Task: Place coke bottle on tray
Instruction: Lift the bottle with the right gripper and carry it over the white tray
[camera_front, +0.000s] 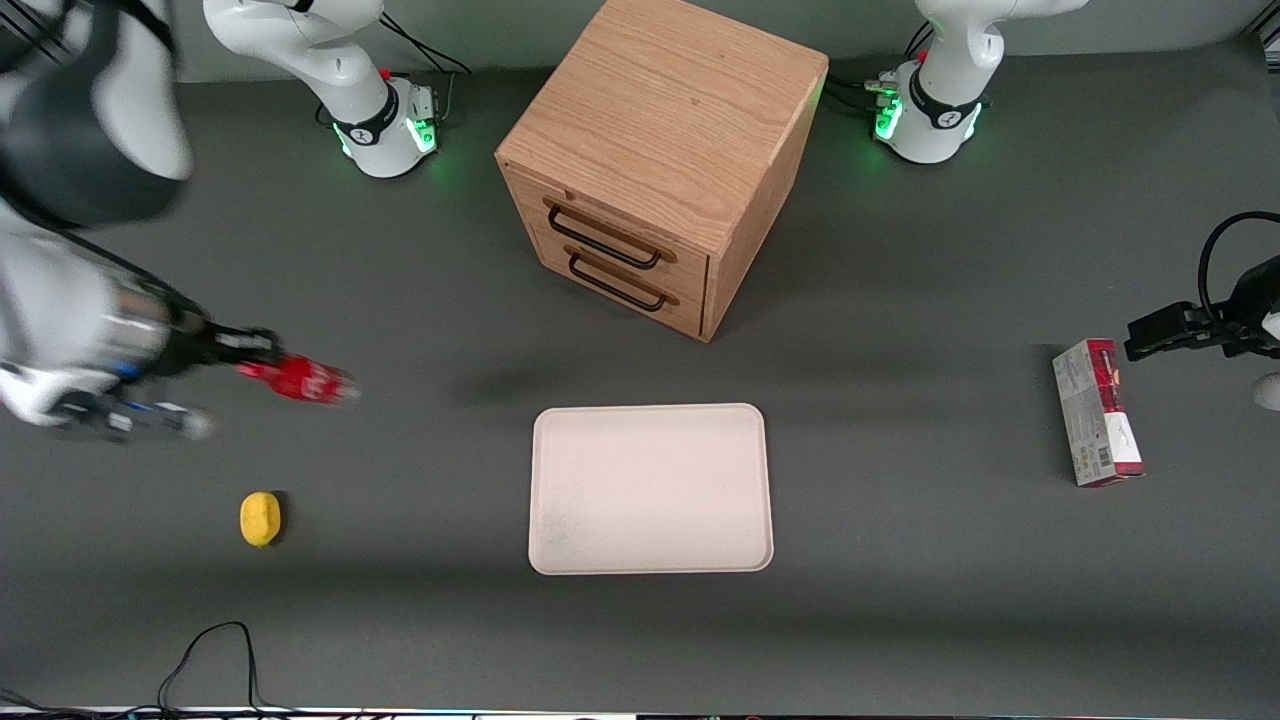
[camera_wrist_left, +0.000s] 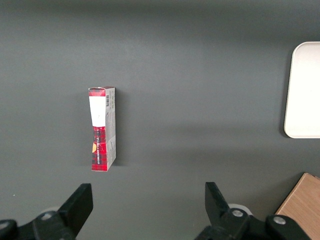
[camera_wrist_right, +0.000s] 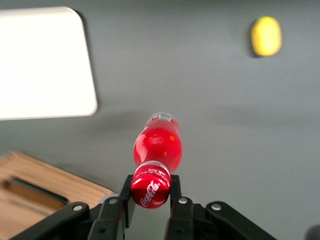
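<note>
One coke bottle (camera_front: 300, 380) in gripper (camera_front: 262, 362); one tray (camera_front: 650, 488).

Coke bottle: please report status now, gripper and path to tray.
Gripper shut on coke bottle, lifted above the table, toward the working arm's end. Tray bare, waiting in front of the drawer cabinet. Lemon off the path.

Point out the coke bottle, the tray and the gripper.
coke bottle (camera_wrist_right: 157, 147), right wrist view, red body.
tray (camera_front: 650, 490), front view, bare middle of its floor.
gripper (camera_wrist_right: 150, 197), right wrist view, between the fingers clamping the bottle's cap end.
</note>
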